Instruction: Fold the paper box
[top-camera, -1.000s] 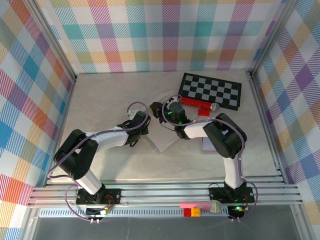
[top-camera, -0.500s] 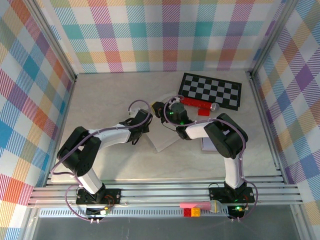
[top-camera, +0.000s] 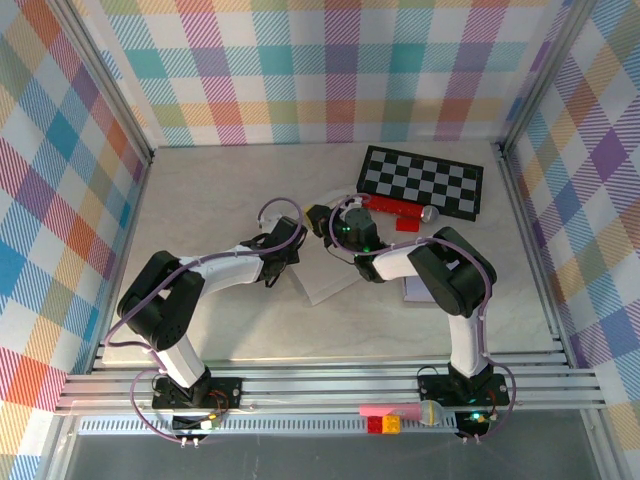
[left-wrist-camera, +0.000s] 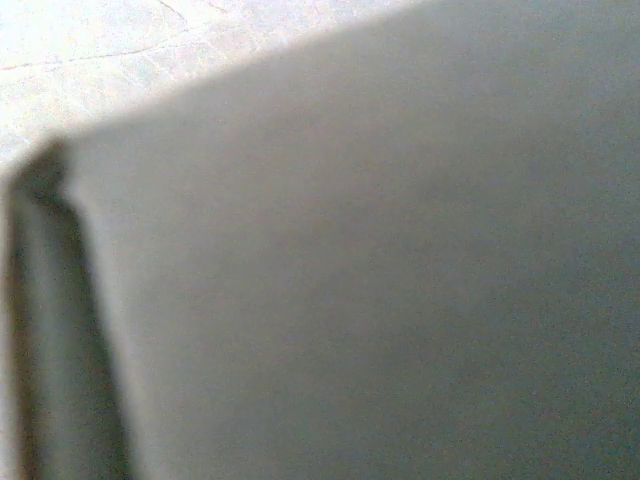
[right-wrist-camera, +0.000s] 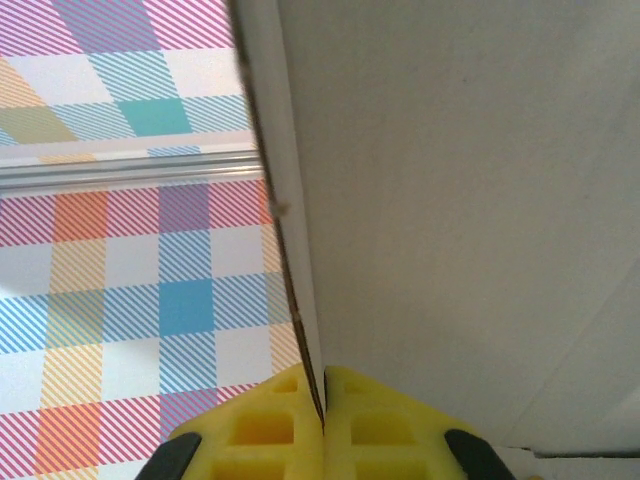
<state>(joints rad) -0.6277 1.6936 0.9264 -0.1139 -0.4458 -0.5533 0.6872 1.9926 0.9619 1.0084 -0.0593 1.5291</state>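
Both my pincers are clamping down on the box, one at each side.

On the left, my left pincer (top-camera: 283, 253) is sitting fully closed at the near-left edge of the flat white paper box (top-camera: 335, 280). With that pale sheet pressing right up against its camera, I'm judging it's pinching the edge to anchor that side against sliding. The box itself is lying mid-table on the pale marbled tabletop (top-camera: 200, 190), between my two wrists. Moving right, my right pincer (right-wrist-camera: 322, 425) is squeezing its yellow fingertips (right-wrist-camera: 260, 435) shut on a panel of the box, taking it edge-on, I'd say so that I'm able to swing it up along its crease. Further right, the black-and-white chequered board (top-camera: 422, 182) is lying well apart, out of my way.
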